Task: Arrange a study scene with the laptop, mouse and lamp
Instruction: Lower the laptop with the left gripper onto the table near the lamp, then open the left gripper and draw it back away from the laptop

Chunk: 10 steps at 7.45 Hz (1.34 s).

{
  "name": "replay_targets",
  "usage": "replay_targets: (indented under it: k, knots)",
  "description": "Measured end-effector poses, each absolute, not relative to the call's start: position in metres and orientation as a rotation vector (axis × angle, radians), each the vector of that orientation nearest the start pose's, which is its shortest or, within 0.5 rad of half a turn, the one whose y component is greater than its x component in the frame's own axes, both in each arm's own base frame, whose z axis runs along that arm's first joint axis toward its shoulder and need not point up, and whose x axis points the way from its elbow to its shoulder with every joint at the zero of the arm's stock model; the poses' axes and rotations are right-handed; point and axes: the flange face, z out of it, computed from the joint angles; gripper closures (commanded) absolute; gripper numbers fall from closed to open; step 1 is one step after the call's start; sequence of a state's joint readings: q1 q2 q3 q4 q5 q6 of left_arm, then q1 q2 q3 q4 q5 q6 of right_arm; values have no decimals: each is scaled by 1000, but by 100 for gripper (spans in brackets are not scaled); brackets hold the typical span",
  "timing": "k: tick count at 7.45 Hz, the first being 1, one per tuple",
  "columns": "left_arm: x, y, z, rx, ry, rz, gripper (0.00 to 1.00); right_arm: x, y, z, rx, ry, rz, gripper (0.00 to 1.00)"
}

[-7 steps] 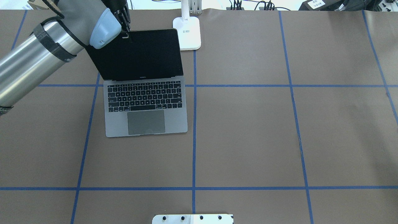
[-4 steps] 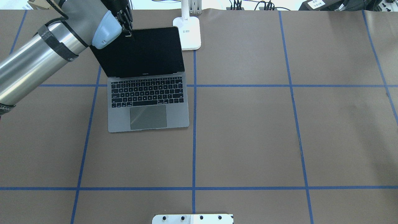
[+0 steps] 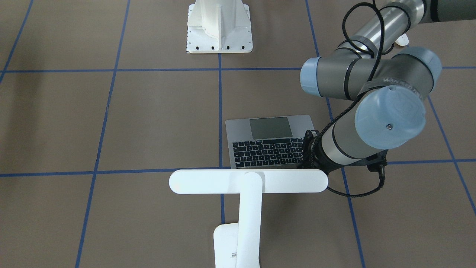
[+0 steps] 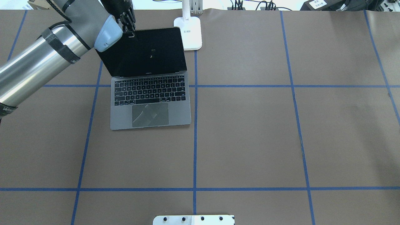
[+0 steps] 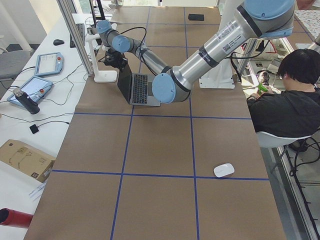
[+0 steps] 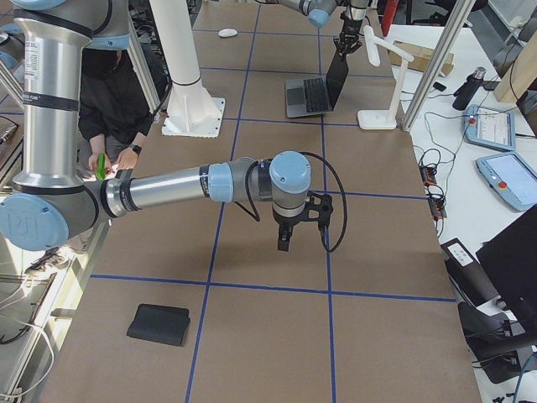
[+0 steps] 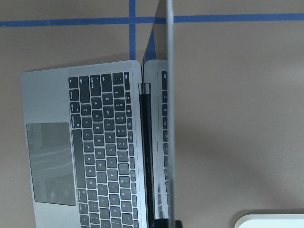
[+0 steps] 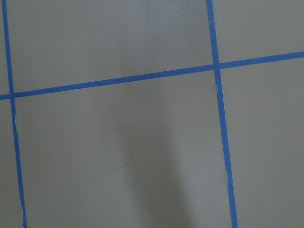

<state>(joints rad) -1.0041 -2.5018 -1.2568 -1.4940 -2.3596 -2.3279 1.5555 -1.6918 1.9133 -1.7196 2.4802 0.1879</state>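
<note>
Found the laptop (image 4: pixel 150 93) open on the matte brown table (image 4: pixel 250 125), left of centre: smooth grey metal deck, black keys, glossy dark screen tilted back. Saw the left gripper (image 4: pixel 129 32) pinched narrow on the thin lid's top edge near its middle. Noted the white lamp (image 4: pixel 189 31), flat-based, just beyond the lid's right corner, and the glossy oval mouse (image 5: pixel 224 170) well apart, toward the table's left end. Saw the right gripper (image 6: pixel 285 242) wide open, poised over the brown surface.
</note>
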Motion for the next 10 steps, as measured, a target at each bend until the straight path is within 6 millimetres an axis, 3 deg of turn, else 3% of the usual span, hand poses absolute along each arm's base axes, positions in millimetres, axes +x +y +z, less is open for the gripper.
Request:
replay_targets:
  k: [1,2,6,8,10]
  knots:
    - [371,-693,199,-766,666,-1405,58,48,-436,552,-26,-912,129,0]
    - [373,-692,198,-763,678,-1396,1,48,-436,552,-26,-912,129,0]
    - [375,-689,192,-747,706,-1370,0,48,-436,554,-30,-912,131,0]
    - [339,-691,188,-703,759,-1375,0,48,-437,553,-25,-911,129,0]
    - [298,-655,205,-622,840,-1273,0,49,-435,550,-15,-904,119,0]
